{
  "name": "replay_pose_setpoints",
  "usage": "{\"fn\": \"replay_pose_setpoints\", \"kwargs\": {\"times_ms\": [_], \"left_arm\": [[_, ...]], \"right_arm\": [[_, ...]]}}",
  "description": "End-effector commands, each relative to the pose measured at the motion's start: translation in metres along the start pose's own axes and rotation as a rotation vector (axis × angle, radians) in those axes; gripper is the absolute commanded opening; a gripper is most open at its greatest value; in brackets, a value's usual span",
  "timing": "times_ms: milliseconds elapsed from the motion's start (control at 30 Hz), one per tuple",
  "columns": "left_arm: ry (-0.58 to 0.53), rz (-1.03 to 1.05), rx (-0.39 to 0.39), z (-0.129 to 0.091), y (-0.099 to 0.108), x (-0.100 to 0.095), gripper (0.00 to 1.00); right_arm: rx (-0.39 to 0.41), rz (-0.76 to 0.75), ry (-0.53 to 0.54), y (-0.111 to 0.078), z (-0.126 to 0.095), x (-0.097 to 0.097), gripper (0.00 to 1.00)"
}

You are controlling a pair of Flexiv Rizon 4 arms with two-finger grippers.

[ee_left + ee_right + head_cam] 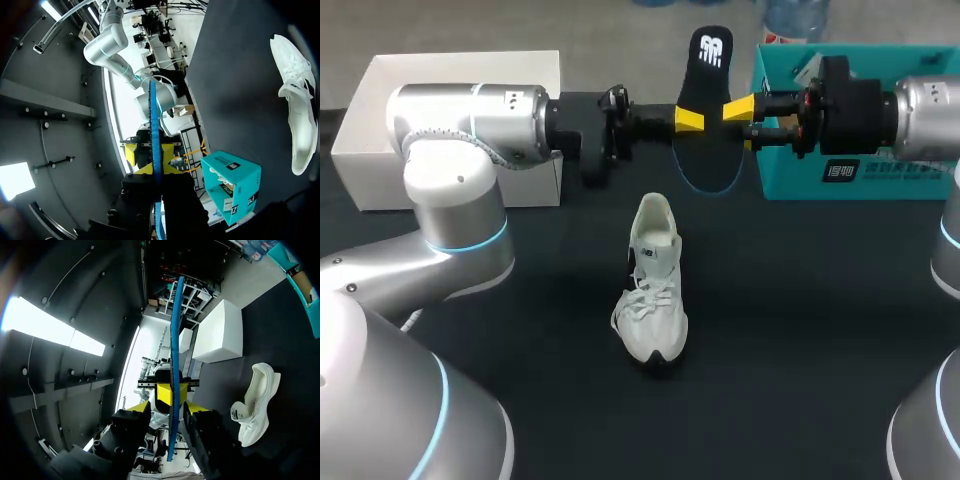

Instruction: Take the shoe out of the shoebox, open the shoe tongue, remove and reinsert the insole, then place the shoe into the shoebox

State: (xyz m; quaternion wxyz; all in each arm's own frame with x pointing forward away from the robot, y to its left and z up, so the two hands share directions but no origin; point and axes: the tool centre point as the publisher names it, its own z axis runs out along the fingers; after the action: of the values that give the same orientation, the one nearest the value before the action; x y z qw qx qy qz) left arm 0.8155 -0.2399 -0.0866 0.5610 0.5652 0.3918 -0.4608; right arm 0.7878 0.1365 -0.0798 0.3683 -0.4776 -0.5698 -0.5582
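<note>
Clamped jaws on your left gripper (690, 120) pinch one long edge of the black foam insole with a blue rim (710, 85); your right gripper (738, 108) meets the opposite edge, but these views do not show whether it grips. The insole hangs in the air between the two arms, beyond the heel of the white mesh lace-up sneaker (652, 290), which stands upright on the black table (800, 330), toe toward the robot. The step in hand looks like reinsertion; keep one firm pinch, let the broad forefoot end lead, and tip it down into the collar; lift the tongue well clear, or the foam may buckle against it; steady the sneaker with the free arm, since nothing braces it.
</note>
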Motion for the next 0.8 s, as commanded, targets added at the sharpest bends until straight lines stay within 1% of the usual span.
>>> {"fn": "replay_pose_setpoints", "kwargs": {"times_ms": [33, 333, 467, 600, 633, 667, 800], "left_arm": [[0.000, -0.001, -0.008, 0.000, -0.001, 0.001, 0.00], [-0.023, 0.011, -0.014, 0.004, 0.000, -0.007, 0.00], [-0.027, 0.015, -0.017, 0.005, 0.000, -0.007, 0.00], [-0.026, 0.015, -0.022, 0.004, 0.001, -0.007, 0.00], [-0.027, 0.015, -0.022, 0.005, 0.001, -0.007, 0.00], [-0.029, 0.015, -0.022, 0.005, 0.001, -0.008, 0.00], [-0.034, 0.016, -0.019, 0.005, 0.001, -0.008, 0.00]], "right_arm": [[0.010, 0.005, -0.001, -0.001, 0.003, 0.000, 0.39], [0.029, 0.013, 0.007, -0.003, 0.010, -0.002, 0.37], [0.033, 0.014, 0.011, -0.003, 0.012, -0.003, 0.32], [0.035, 0.014, 0.013, -0.003, 0.013, -0.003, 0.16], [0.036, 0.015, 0.013, -0.003, 0.013, -0.003, 0.06], [0.037, 0.015, 0.014, -0.003, 0.013, -0.003, 0.00], [0.038, 0.014, 0.016, -0.004, 0.014, -0.004, 0.00]]}}
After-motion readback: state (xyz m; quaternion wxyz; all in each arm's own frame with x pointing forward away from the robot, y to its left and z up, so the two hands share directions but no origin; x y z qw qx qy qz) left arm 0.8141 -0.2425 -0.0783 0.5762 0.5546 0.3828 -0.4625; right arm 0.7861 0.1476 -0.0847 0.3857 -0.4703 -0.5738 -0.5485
